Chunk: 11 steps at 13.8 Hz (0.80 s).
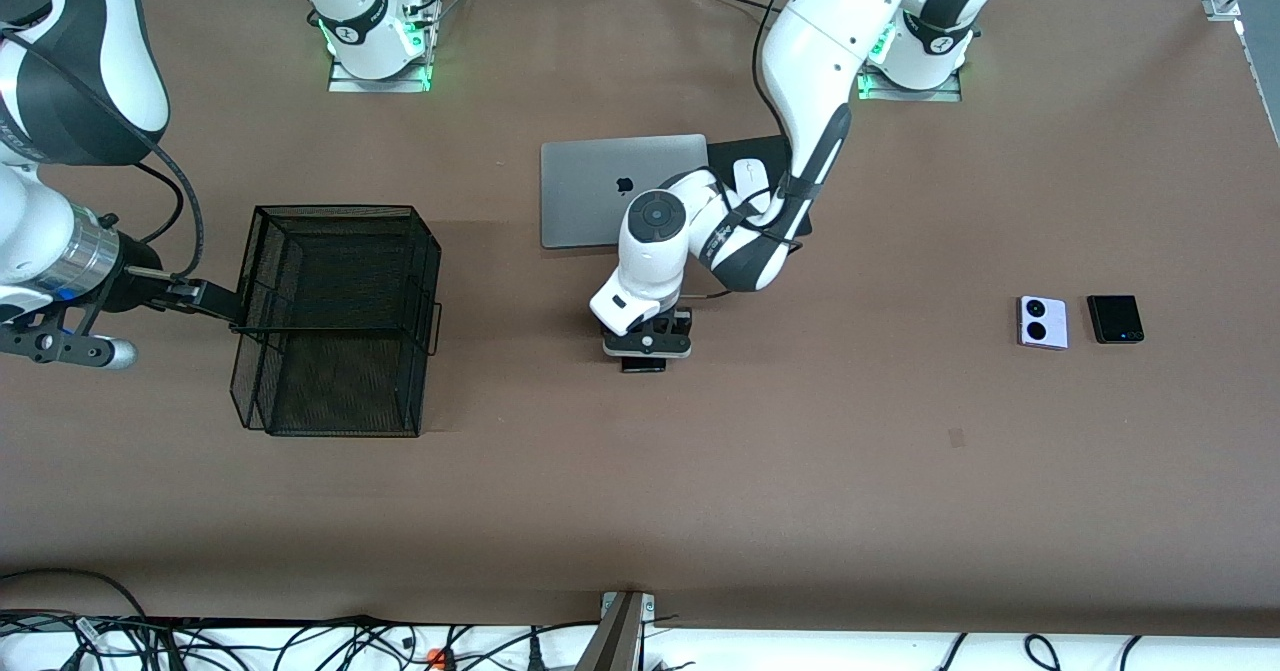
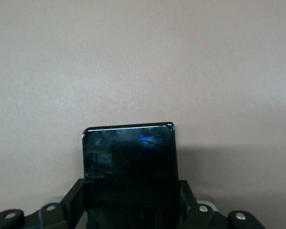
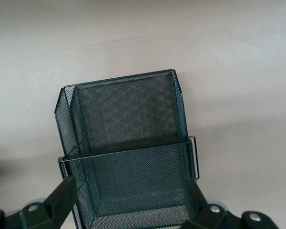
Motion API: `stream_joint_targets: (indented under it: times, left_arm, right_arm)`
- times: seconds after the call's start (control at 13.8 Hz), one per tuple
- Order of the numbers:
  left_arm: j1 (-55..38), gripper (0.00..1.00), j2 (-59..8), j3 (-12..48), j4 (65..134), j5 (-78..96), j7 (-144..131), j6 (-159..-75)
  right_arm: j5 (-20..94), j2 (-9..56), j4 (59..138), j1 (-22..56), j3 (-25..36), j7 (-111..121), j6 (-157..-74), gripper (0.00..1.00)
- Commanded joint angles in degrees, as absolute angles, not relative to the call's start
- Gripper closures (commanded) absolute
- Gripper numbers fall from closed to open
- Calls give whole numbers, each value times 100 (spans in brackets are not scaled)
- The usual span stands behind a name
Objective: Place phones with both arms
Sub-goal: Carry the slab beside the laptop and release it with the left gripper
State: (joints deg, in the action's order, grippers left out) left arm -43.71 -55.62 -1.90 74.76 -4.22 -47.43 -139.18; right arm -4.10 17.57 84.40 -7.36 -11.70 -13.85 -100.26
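Three phones show. One long slim glossy black slab phone (image 2: 128, 171) is pinched in the left gripper (image 1: 646, 349), whose jaws press on its long edges, over the brown tabletop (image 1: 800, 471) at the silver laptop's (image 1: 590, 191) six o'clock. One lilac square phone with two black circles (image 1: 1042, 322) lies flat toward the left arm's end, a small black square phone (image 1: 1115, 319) just beside it at three o'clock. Right gripper (image 1: 215, 301) jaws stand spread around the black wire-mesh basket's (image 1: 335, 321) wall.

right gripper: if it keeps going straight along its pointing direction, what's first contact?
Probably the black mesh basket. The right gripper points down over the basket, and its open fingers already straddle the basket's near wall, so the mesh lies first in line. Whether they touch it now I can't tell.
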Motion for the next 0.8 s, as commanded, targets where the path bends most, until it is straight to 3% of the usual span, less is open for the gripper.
stream_joint_targets:
  times: [0.0, 0.07, 0.22, 0.51, 0.72]
  left_arm:
    - [-4500, 39, -5933, -404, 6899, -501, -4983, -13799]
    - [-4500, 0, -5933, -448, 6899, -510, -5175, -13799]
    - [-4500, 0, -5880, -466, 6891, -501, -5370, -13721]
    - [-4220, 0, -5749, -405, 6329, -352, -5248, -12334]
    - [-3956, 0, -5424, -396, 6503, -89, -4433, -11762]
  right_arm:
    - [-308, 1784, 8341, -765, -1187, -1397, -10002, 0]
    - [-308, 1784, 8341, -765, -1187, -1397, -9993, 0]
    - [-308, 1784, 8341, -765, -1178, -1397, -9993, 0]
    - [-308, 1784, 8341, -765, -1186, -1389, -10002, 0]
    - [-308, 1793, 8341, -765, -1178, -1389, -9993, 0]
